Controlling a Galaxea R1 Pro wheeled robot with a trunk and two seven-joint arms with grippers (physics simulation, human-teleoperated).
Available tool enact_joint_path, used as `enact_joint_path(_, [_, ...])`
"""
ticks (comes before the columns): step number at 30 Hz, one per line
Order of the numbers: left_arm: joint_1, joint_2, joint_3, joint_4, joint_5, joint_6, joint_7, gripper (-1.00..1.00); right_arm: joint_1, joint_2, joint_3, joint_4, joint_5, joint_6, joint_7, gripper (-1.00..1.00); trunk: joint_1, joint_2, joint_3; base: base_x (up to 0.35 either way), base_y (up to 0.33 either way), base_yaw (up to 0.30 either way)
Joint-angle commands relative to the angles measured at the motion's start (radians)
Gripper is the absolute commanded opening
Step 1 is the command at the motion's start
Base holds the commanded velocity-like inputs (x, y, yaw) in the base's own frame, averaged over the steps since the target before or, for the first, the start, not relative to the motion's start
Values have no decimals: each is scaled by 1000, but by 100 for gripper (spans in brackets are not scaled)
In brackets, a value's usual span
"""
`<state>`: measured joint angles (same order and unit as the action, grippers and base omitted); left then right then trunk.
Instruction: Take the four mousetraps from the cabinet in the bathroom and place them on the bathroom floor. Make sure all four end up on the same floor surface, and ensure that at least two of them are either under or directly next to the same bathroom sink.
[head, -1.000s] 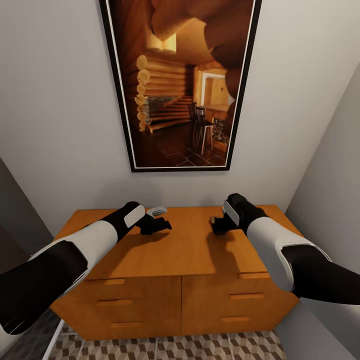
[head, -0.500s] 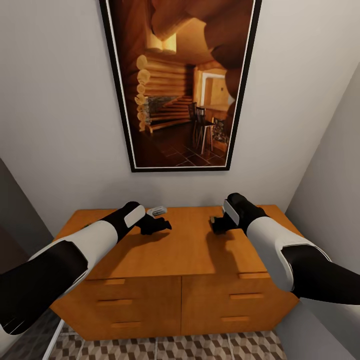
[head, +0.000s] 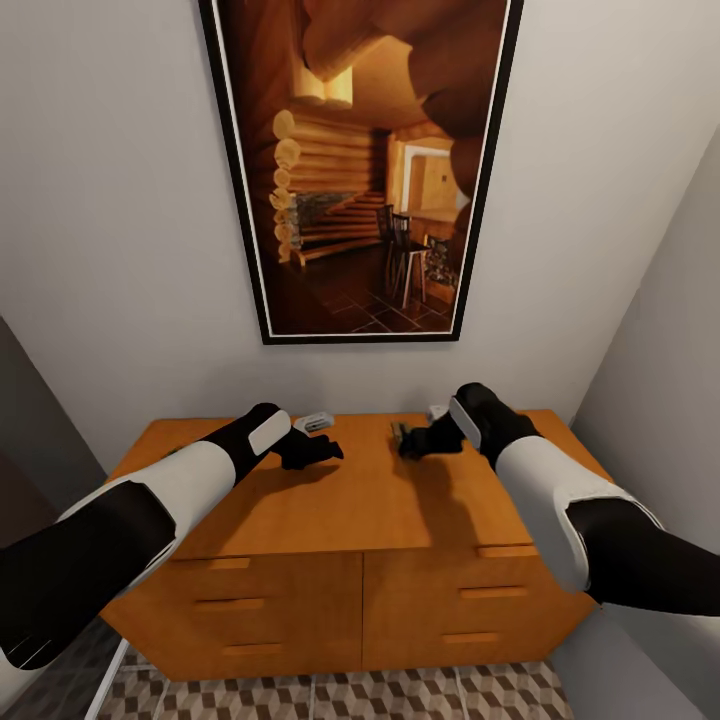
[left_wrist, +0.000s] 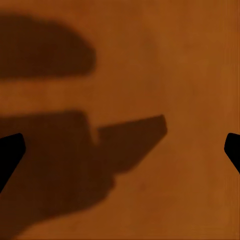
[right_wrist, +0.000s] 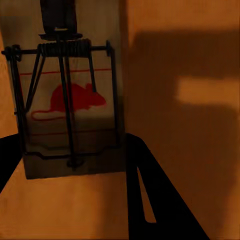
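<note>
We see both arms over the top of the cabinet (head: 350, 500), under a framed picture (head: 365, 170). The right claw (head: 408, 441) pinches a mousetrap (right_wrist: 70, 100) between its fingers (right_wrist: 145, 200), just above the wood. The left claw (head: 322, 451) hangs over bare wood with its fingers (left_wrist: 10, 150) spread wide. A strip of tiled floor (head: 330, 695) shows below the drawers.

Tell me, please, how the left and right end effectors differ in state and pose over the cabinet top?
The right end effector grips a mousetrap; the left end effector holds nothing, its fingertips spread wide over bare wood. The right sits slightly farther back on the cabinet than the left. Both hover over its top, pointing inward toward each other.
</note>
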<state>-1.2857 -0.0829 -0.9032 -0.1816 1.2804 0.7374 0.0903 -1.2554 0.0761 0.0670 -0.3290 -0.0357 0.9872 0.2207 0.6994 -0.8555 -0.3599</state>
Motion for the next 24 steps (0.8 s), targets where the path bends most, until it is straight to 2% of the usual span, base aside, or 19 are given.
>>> enact_joint_path(1, [19, 0, 5, -2, 25, 1, 9, 100, 13, -1, 7, -30, -5, 4, 9, -100, 0, -1, -2, 0, 0, 0])
enact_joint_path(6, [19, 1, 4, -2, 24, 1, 10, 100, 86, -2, 8, -204, -6, 10, 22, -100, 0, -1, -2, 0, 0, 0])
enact_joint_path(11, [19, 1, 4, -2, 24, 1, 11, 100, 197, -3, 9, -440, -4, 18, 22, -100, 0, -1, -2, 0, 0, 0])
enact_joint_path(14, [19, 2, 4, -1, 24, 0, 11, 100, 251, -8, 10, -540, -1, 21, 22, -100, 0, -1, -2, 0, 0, 0])
enact_joint_path(16, [19, 2, 4, -1, 23, 0, 11, 100, 271, -13, 10, -571, -1, 22, 22, -100, 0, -1, -2, 0, 0, 0])
enact_joint_path(18, [19, 5, 3, -1, 23, 0, 12, 100, 312, -34, 9, -624, -2, 23, 22, -100, 0, -1, -2, 0, 0, 0])
enact_joint_path(19, [19, 5, 3, -1, 23, 0, 12, 100, 312, -34, 9, -624, -2, 23, 22, -100, 0, -1, -2, 0, 0, 0])
enact_joint_path(22, [18, 11, 2, -1, 20, 1, 12, 100, 341, -71, 8, -653, -5, 24, 24, -100, 0, -1, -2, 0, 0, 0])
enact_joint_path(24, [15, 14, 3, -2, 19, 2, 12, 100, 355, -83, 8, -659, -5, 24, 24, -100, 0, -1, -2, 0, 0, 0])
